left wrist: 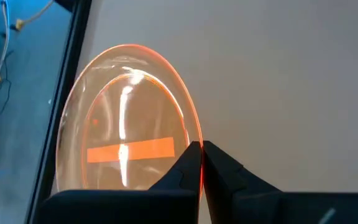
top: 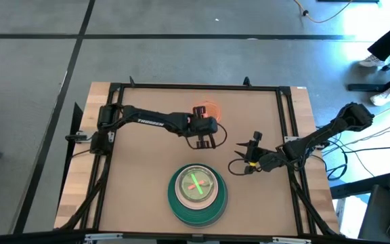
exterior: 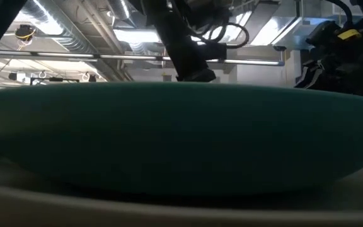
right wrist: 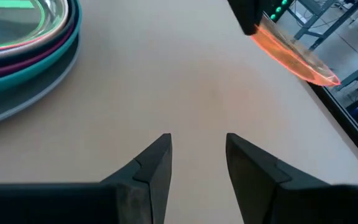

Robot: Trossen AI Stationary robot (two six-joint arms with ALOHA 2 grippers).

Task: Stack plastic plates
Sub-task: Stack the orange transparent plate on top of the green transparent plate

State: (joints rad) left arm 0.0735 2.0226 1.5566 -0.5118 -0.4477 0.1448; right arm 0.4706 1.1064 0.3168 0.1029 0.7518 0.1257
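Observation:
My left gripper (top: pixel 208 119) is shut on a small translucent orange plate (top: pixel 207 108), over the far middle of the table. The plate is left of centre in the left wrist view (left wrist: pixel 123 130) and shows lifted and tilted in the right wrist view (right wrist: pixel 294 55). The stack of plates (top: pixel 197 193) rests on the table near the front edge, with a large teal plate (exterior: pixel 181 139) low in it, a magenta one (right wrist: pixel 36 59) above that and a small green plate (top: pixel 196 183) on top. My right gripper (top: pixel 244 157) is open and empty right of the stack, its fingers (right wrist: pixel 157 158) low over bare table. My left gripper pinches the orange plate's rim (left wrist: pixel 197 155) between its two fingers, one on the hollow face and one on the underside. The plate reaches forward from the fingertips, tilted on edge and lifted clear of the table.
A black frame (top: pixel 195 87) runs around the tabletop. Bare table lies between the stack and the orange plate. Cables (top: pixel 205 141) loop below my left wrist. A person's legs and shoes (top: pixel 384 61) show on the floor at the far right.

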